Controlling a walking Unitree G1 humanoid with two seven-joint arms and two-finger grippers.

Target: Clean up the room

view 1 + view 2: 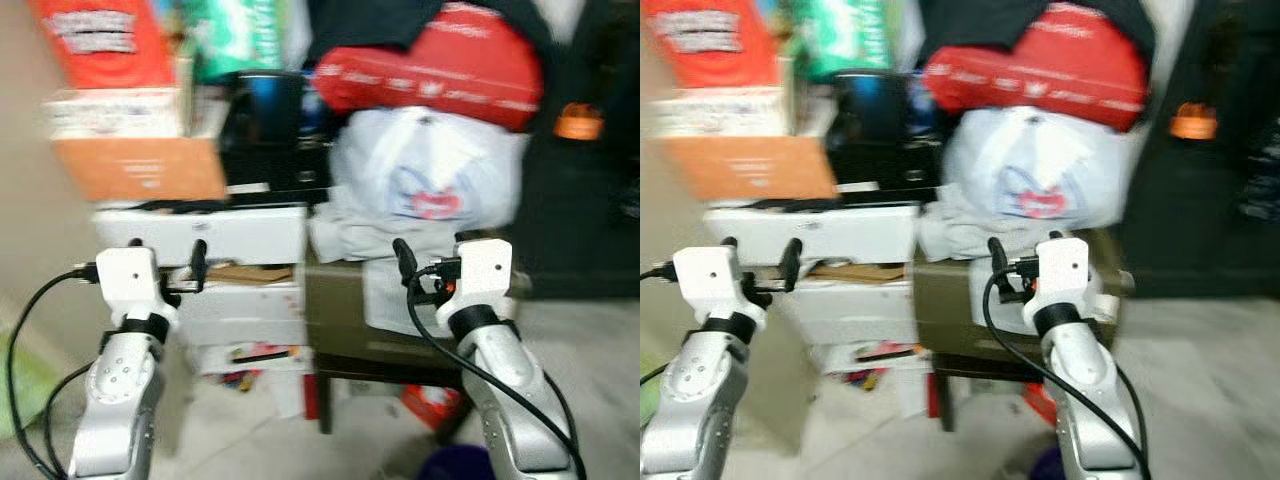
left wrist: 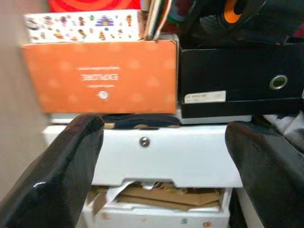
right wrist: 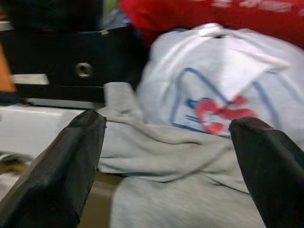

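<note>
A cluttered stack stands right in front of me. A white plastic bag (image 1: 430, 170) with a blue and red logo rests on a crumpled grey cloth (image 3: 156, 142), under a red bag (image 1: 440, 65). An orange box (image 2: 102, 76) and a black box (image 2: 237, 76) sit on a white drawer unit (image 1: 215, 235). My left gripper (image 2: 161, 190) is open and held up before the drawer unit, nothing between its fingers. My right gripper (image 3: 171, 171) is open too, raised in front of the grey cloth and the plastic bag, touching neither.
An olive-brown box (image 1: 340, 310) sits on a dark low table beside the drawers. Loose red and coloured items (image 1: 250, 360) lie on the floor under the stack. A beige wall (image 1: 30, 200) is at the left, dark furniture (image 1: 590, 200) at the right. The head views are blurred.
</note>
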